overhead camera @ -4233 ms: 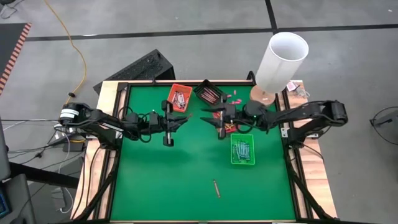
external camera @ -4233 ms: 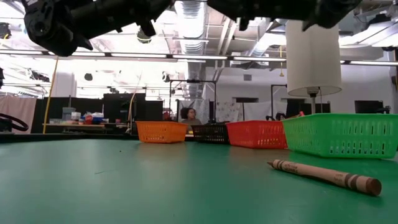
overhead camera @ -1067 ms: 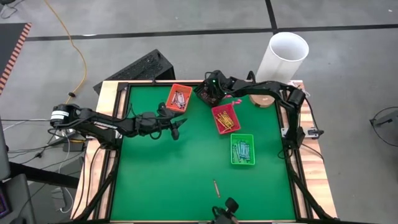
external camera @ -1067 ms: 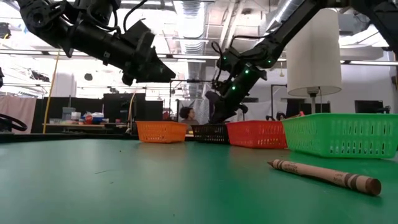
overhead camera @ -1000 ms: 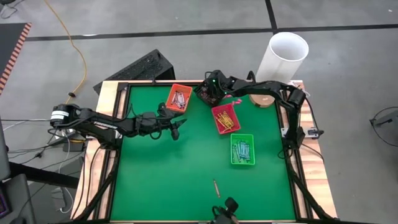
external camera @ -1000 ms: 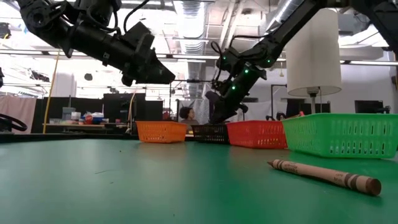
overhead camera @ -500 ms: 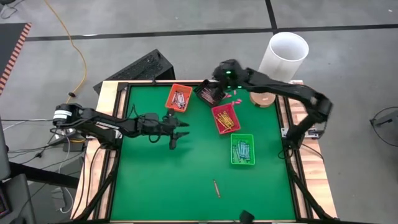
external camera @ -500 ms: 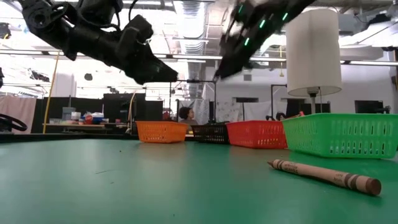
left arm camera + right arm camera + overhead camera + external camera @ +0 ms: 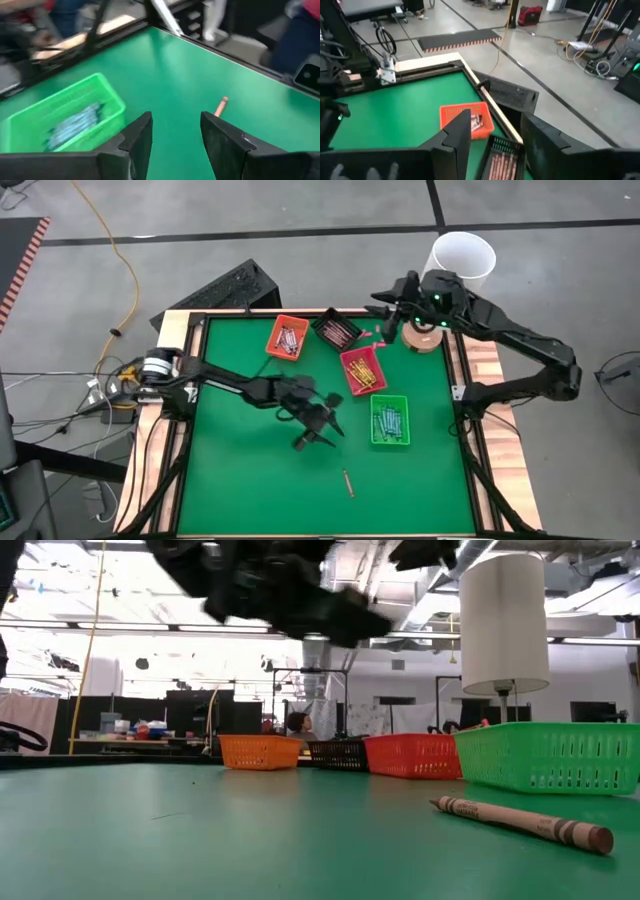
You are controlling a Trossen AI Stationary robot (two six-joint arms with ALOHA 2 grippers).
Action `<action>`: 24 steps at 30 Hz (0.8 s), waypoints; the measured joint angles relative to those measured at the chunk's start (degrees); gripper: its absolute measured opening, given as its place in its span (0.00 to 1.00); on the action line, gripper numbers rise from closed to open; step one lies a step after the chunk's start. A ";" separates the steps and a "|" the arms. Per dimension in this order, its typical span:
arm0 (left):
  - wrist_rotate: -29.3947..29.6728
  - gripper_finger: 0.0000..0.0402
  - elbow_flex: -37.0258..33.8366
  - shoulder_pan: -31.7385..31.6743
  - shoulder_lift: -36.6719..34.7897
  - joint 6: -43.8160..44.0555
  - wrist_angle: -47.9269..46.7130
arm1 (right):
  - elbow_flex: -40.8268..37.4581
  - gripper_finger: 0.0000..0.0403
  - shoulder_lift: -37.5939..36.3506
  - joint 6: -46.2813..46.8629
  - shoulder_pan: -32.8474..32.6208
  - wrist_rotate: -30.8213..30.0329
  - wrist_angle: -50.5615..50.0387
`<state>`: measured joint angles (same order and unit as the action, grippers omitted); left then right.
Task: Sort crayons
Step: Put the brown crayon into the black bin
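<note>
One brown-red crayon (image 9: 348,482) lies loose on the green mat near the front edge, and it also shows in the low view (image 9: 520,823) and the left wrist view (image 9: 221,106). More crayons lie in the orange tray (image 9: 288,337), dark tray (image 9: 335,331), red tray (image 9: 362,370) and green tray (image 9: 390,420). My left gripper (image 9: 320,430) hovers open over the mat's middle, left of the green tray, with nothing between its fingers (image 9: 175,135). My right gripper (image 9: 380,305) hangs open and high above the table's far edge, empty (image 9: 495,135).
A tall white cylinder (image 9: 455,270) on a wooden base stands at the far right corner. Small pink bits (image 9: 375,335) lie beside the dark tray. A wooden frame (image 9: 180,330) borders the mat. Bare mat stretches along the near left side (image 9: 240,480).
My left gripper has swept from beside the orange tray toward the table's right and near side, rolling as it went, and now hovers by the green tray. My right gripper has risen from the dark tray and drawn back toward the far right corner.
</note>
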<state>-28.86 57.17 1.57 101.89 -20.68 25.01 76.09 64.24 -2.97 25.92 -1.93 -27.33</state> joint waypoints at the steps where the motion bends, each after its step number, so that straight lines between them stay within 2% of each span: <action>1: -1.26 0.39 2.67 0.28 1.75 -1.50 -2.45 | 0.00 0.41 -0.47 0.30 -0.14 -0.08 -0.96; 8: -11.61 0.39 17.05 3.00 11.90 -11.46 -14.92 | -0.09 0.41 -0.61 1.89 -0.49 0.04 -5.59; 14: -13.69 0.39 22.06 5.61 19.05 -15.34 -17.62 | -0.20 0.41 -0.03 1.40 -0.80 0.22 -6.75; 18: -16.86 0.39 25.16 5.56 23.72 -13.50 -17.51 | -0.17 0.41 -0.18 1.43 -0.82 0.32 -6.77; 24: -17.27 0.39 27.29 5.08 27.78 -11.37 -17.73 | -0.17 0.41 -0.21 1.43 -0.98 0.33 -6.98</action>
<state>-46.13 84.47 6.66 129.67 -32.05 7.29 75.92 64.03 -1.54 24.94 -1.61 -34.31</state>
